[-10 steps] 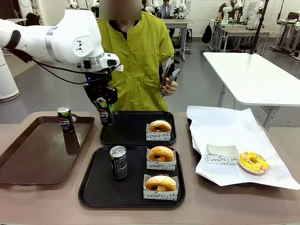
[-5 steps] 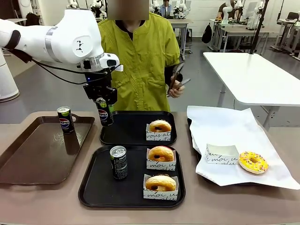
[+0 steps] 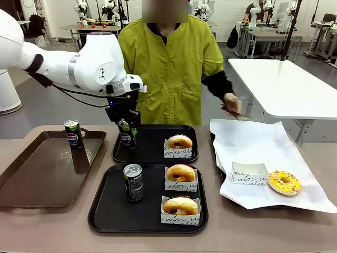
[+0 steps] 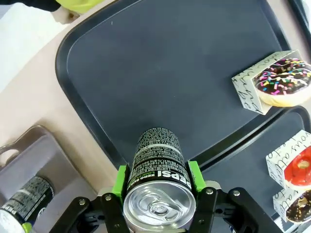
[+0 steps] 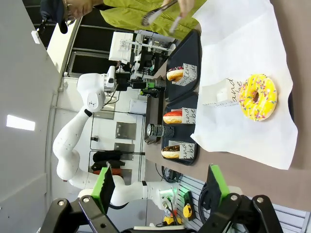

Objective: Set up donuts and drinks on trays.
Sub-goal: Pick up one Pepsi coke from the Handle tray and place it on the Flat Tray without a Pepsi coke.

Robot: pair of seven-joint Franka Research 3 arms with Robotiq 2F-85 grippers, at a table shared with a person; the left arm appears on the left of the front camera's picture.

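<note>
The front view looks across the table from the robot's side toward the person, high enough to take in both black trays and the white paper. The left wrist view looks steeply down, very near, past a can clamped in the left gripper onto the far tray. The right wrist view is rolled sideways and looks from farther off between the parted fingers of the right gripper, sharing the yellow donut and boxed donuts with the front view.
</note>
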